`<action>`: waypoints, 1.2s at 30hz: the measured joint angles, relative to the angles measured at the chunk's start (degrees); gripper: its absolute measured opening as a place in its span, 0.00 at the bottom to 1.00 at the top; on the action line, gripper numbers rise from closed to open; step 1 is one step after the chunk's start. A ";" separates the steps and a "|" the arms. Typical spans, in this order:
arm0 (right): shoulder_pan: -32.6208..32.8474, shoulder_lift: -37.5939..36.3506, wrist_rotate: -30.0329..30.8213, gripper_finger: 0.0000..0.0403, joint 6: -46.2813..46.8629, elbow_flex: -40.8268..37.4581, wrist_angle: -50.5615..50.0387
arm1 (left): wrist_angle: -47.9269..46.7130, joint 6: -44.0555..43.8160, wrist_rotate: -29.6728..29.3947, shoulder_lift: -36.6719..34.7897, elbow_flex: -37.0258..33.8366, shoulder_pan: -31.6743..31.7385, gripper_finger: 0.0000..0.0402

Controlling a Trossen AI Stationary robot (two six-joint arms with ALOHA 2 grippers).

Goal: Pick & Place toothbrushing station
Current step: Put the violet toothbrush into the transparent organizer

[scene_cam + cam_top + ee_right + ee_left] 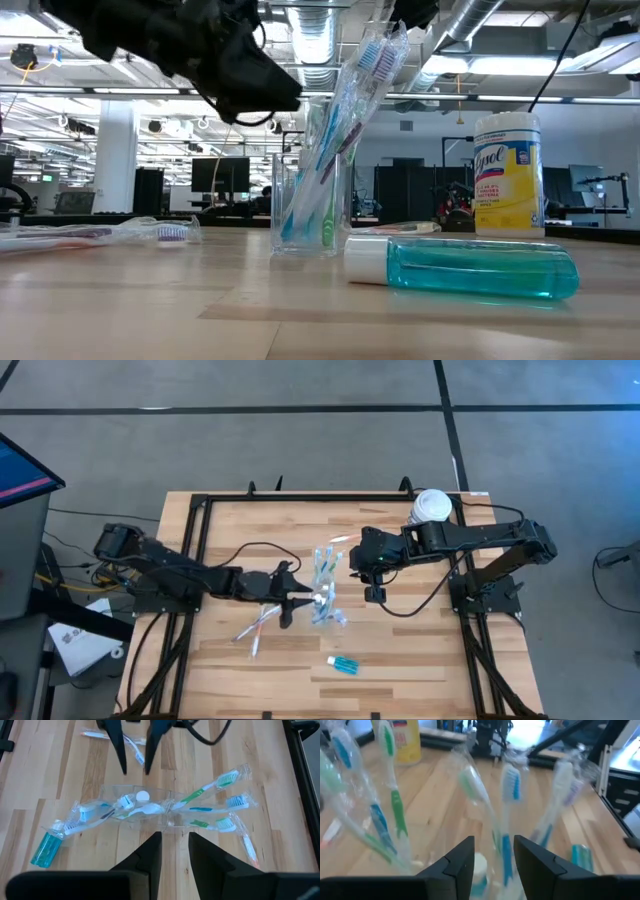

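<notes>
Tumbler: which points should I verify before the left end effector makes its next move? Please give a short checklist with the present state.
1. Tumbler stands upright: ok.
2. Brushes are inside it: ok, several lean out of the top.
3. All brushes collected: not ok, loose brushes lie on the table.
4. Tube stored: not ok, it lies flat, apart from the tumbler.
5. Left end effector free to grasp: ok, open beside the tumbler.
6. Right end effector out of the way: cannot tell, it is open and close to the tumbler's other side.
</notes>
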 joint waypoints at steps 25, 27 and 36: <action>-0.01 0.00 0.00 0.22 0.00 0.00 0.02 | -36.92 -28.49 2.92 -9.37 0.00 -6.19 0.33; -0.01 0.00 0.01 0.22 0.00 0.00 0.02 | -37.53 -28.84 3.77 -9.37 0.00 -6.69 0.33; -0.01 0.00 0.00 0.22 0.00 0.00 0.02 | -44.17 -39.03 9.27 -9.37 0.00 -9.00 0.33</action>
